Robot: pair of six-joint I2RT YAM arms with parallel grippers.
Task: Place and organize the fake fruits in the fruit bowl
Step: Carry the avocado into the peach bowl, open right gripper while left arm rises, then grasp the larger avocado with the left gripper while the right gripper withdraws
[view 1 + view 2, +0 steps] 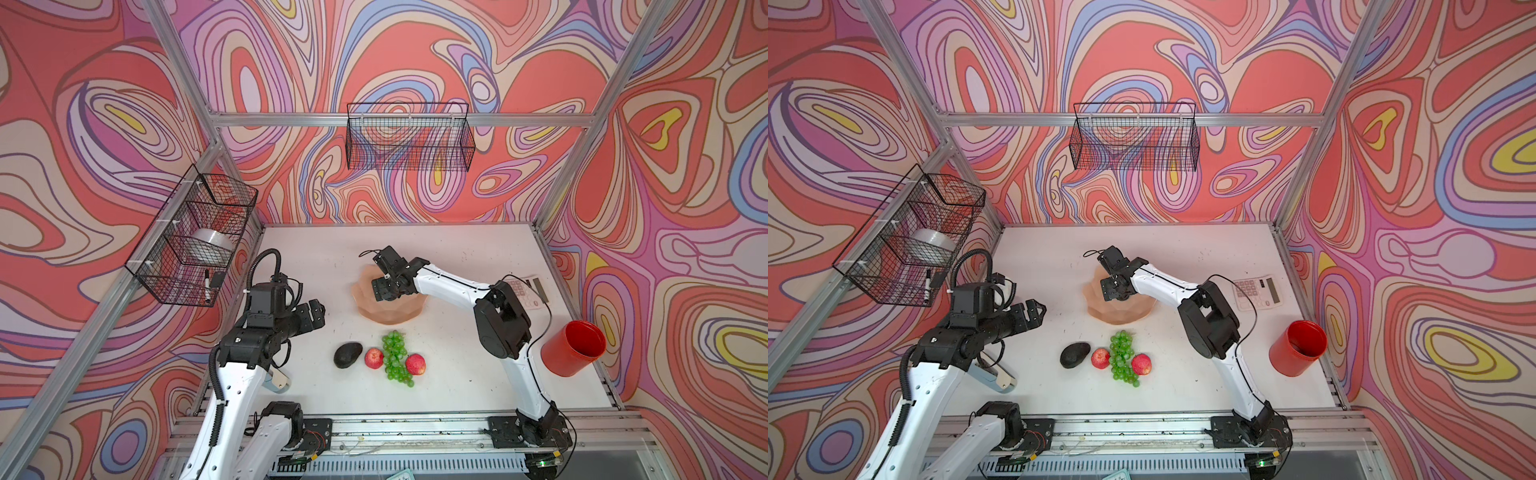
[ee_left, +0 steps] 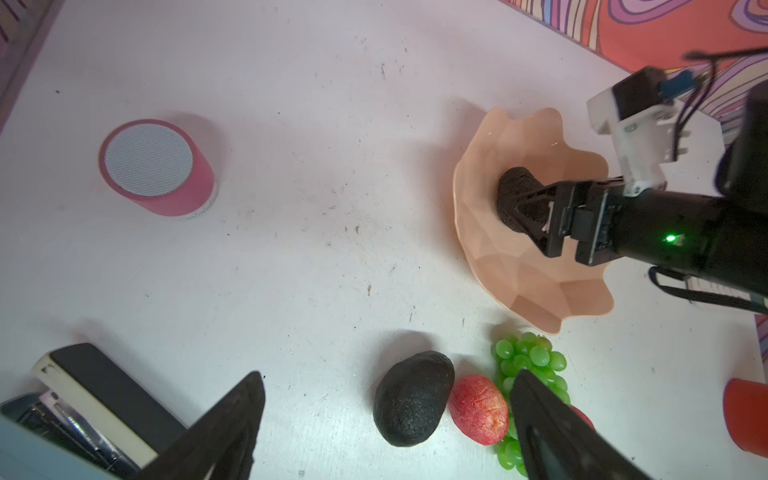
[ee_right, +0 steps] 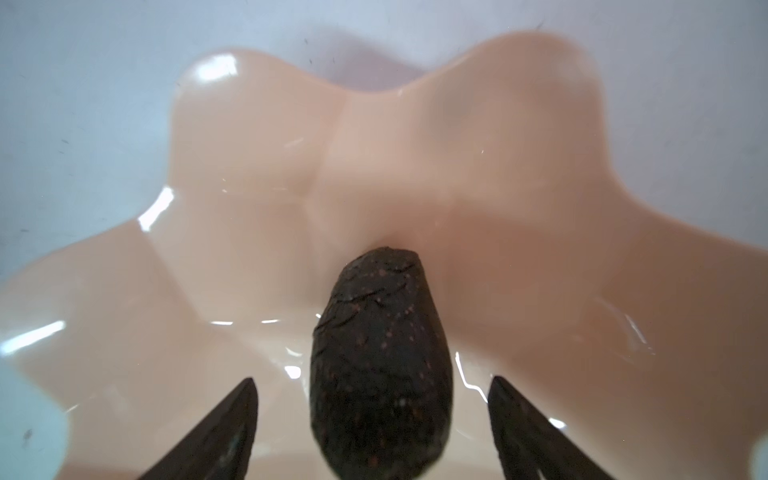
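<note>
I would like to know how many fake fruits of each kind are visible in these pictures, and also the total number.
Avocados: 2
Apples: 2
Grape bunches: 1
Total: 5

Both my arms wear glossy white shells over chunky black joints: the left arm point(image 1: 232, 397) and the right arm point(image 1: 446, 280). A ribbed black hose point(image 1: 266, 257) curls off the left one, and a thin black cable point(image 1: 535, 376) traces the right. Small dark screw holes dot the white covers. My right wrist carries a white bracket point(image 2: 636, 141) with a black camera block, plus a tiny green light point(image 2: 670, 238) — and my right gripper point(image 3: 372, 379) has matte black fingers point(image 3: 216, 436) tapering to points.
</note>
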